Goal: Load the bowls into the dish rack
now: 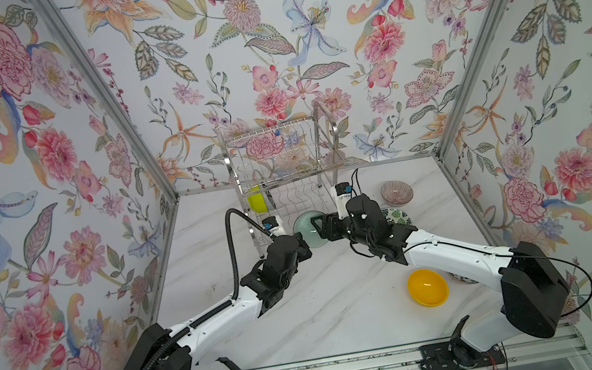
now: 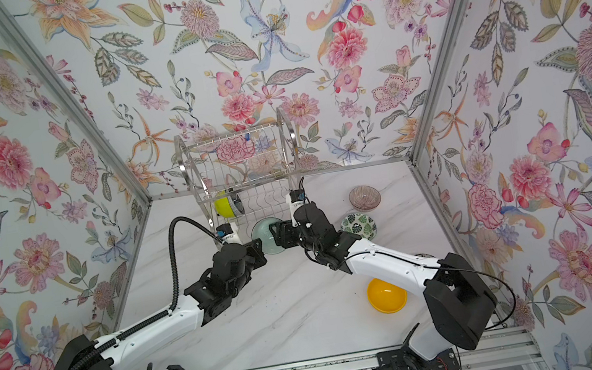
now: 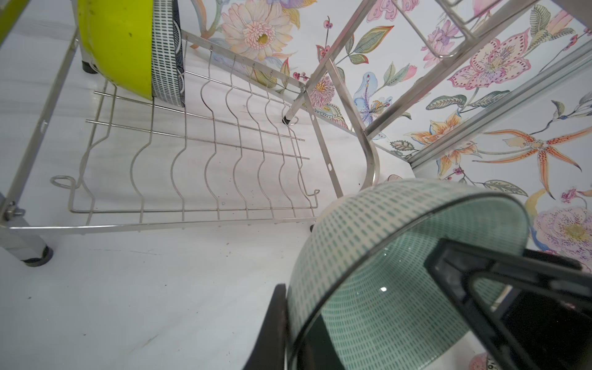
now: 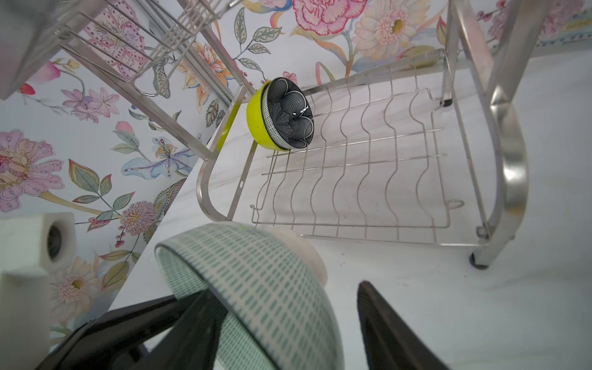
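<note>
pale green bowl (image 3: 352, 250) clamped in jaws, lime bowl (image 3: 118, 48) standing in rack (image 3: 370, 157)

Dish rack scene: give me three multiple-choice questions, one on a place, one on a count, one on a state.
1. The lime bowl stands: A in the upper tier; B in the lower tier of the dish rack; C hooked outside the frame.
2. Bowls in the rack: A two; B none; C four.
3. The left pincer is: A open, empty; B shut on nothing; C shut on the pale green bowl.
Answers: B, it stands on edge on the lower wires; A, lime plus a black-and-white bowl nested in it; C, it clamps that bowl's wall.
</note>
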